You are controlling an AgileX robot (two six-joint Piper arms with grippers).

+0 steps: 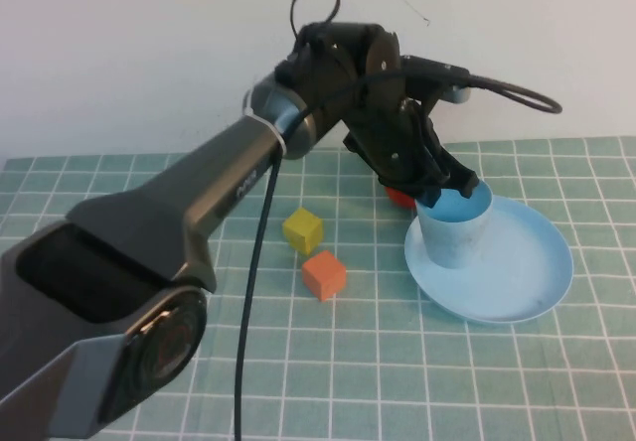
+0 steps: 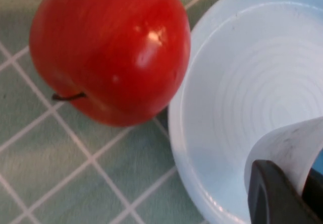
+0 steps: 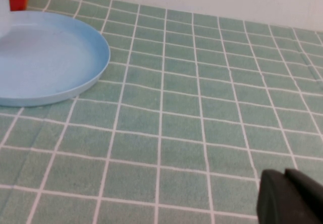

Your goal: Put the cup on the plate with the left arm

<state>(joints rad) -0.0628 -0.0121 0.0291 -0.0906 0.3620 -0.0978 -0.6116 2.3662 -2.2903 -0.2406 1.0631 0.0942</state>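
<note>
A yellow cube [image 1: 303,230] and an orange cube [image 1: 324,274] sit close together on green tiled cloth [image 1: 417,381] — red apple [image 2: 111,50] lies farther back

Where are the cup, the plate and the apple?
cup [image 1: 455,237], high view, its side wall.
plate [image 1: 532,282], high view, bare floor near the rim.
apple [image 2: 108,47], left wrist view, its red skin.

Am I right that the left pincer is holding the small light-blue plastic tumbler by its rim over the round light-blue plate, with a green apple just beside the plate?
Nearly right: the apple is red, not green, as the left wrist view shows. The left pincer does grip the small light-blue plastic tumbler by its rim over the round light-blue plate, and the apple sits just beside the plate. The right pincer is off to the side.
</note>
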